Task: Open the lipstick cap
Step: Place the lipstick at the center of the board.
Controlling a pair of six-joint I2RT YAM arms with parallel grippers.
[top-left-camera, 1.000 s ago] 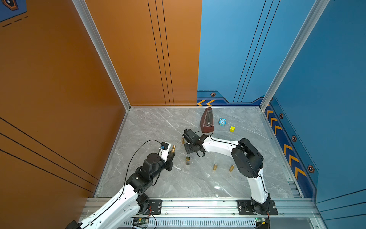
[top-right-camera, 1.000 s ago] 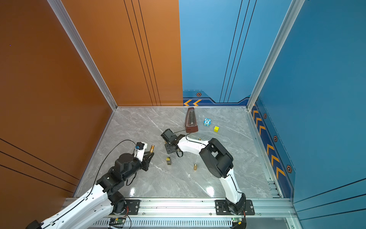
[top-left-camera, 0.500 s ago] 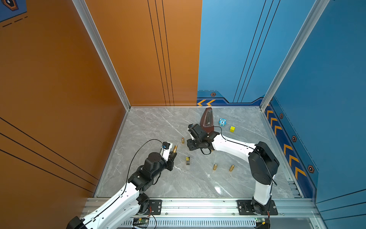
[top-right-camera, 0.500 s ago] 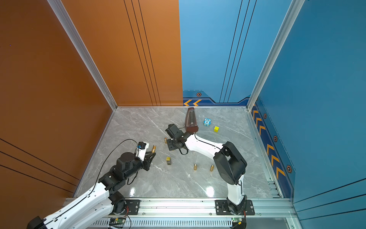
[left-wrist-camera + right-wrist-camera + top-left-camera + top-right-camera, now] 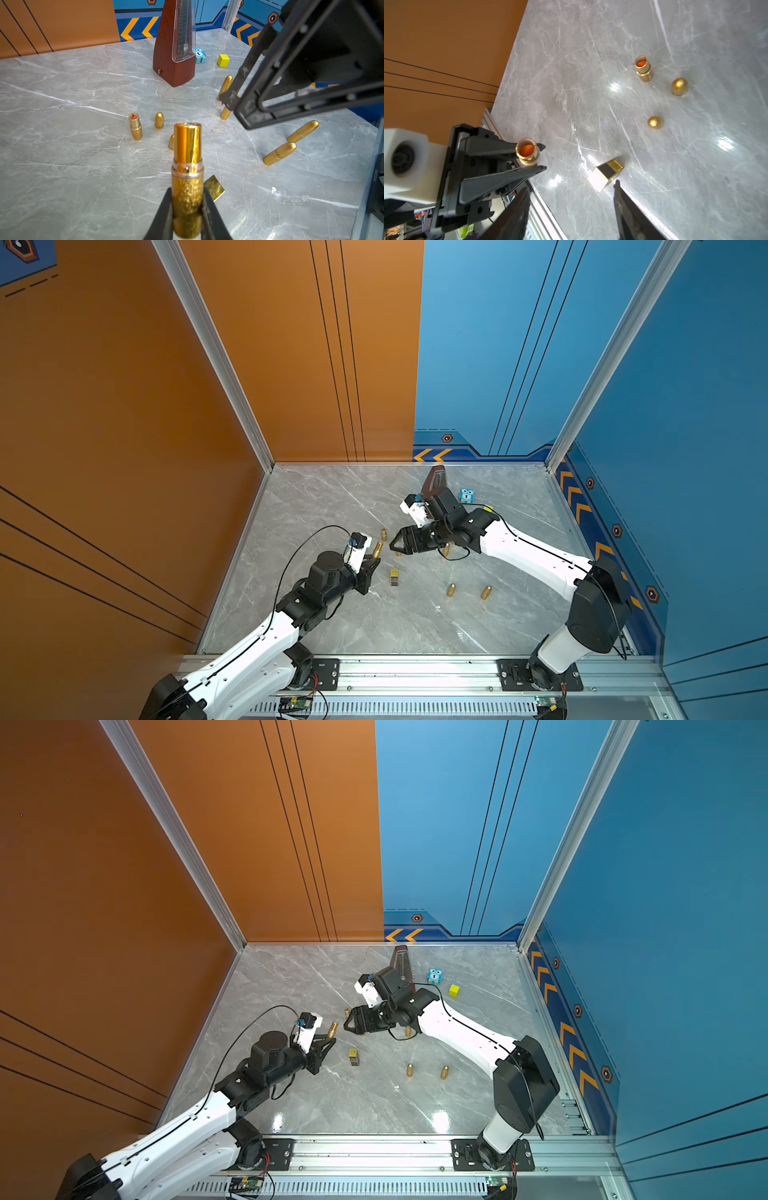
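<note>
Your left fingers are clenched on the glittery base of the gold lipstick. It's held off the table with its cap off, and orange shows inside the open tube in the right wrist view. Your right fingers are released, spread wide with nothing between them. They hang near the lipstick's open end, not touching it.

2 loose bullet caps stand on the table, with 1 more uncapped lipstick upright just beside them. A square gold-black lipstick lies below the right fingers. 2 capped gold lipsticks lie nearer the right arm. At the back are a metronome, a blue owl and a yellow cube.
</note>
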